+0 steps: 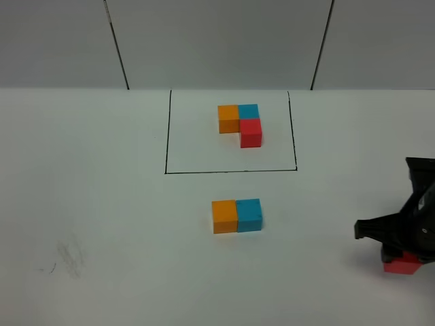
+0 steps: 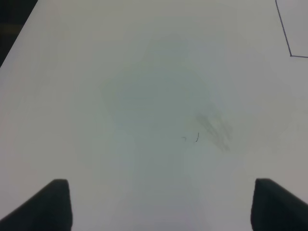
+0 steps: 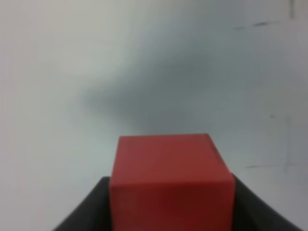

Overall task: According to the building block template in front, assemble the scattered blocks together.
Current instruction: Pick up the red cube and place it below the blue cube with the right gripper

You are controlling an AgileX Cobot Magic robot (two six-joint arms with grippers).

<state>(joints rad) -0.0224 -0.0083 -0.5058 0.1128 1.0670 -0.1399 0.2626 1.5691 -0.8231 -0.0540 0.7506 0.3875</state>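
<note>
The building block template is an orange, blue and red L inside a thin black rectangle at the back of the table. Two of the scattered blocks, an orange cube and a blue cube, sit side by side touching in front of the frame. The red cube is at the far right, with my right gripper shut on it. The right wrist view shows the red cube filling the space between the dark fingers. My left gripper is open over bare table.
The black frame line runs just behind the orange and blue pair. A faint grey smudge marks the white table at front left; the smudge also shows in the left wrist view. A grey panelled wall stands behind.
</note>
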